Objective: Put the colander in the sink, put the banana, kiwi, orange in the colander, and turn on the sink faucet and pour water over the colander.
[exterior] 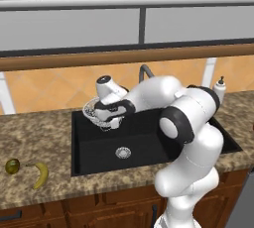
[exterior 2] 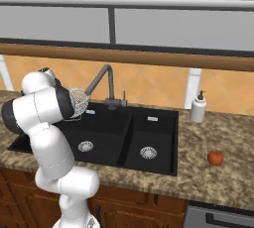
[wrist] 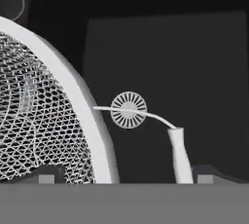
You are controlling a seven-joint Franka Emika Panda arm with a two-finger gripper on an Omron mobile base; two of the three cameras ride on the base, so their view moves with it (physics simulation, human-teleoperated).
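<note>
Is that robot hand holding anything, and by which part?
Cannot be told: the gripper straddles the colander at its rim and side handle over the sink.

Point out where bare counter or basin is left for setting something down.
Free: the smaller basin around its drain; counter between the soap bottle and orange. Crowded: the large basin's back left, where gripper and colander are; kiwi and banana take up the front of the left counter.

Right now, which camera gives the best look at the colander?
The hand view: the colander is seen close, mesh and rim sharp, over the sink's round drain. The left base view shows the colander small and partly behind the arm; in the right base view a sliver of it peeks out.
</note>
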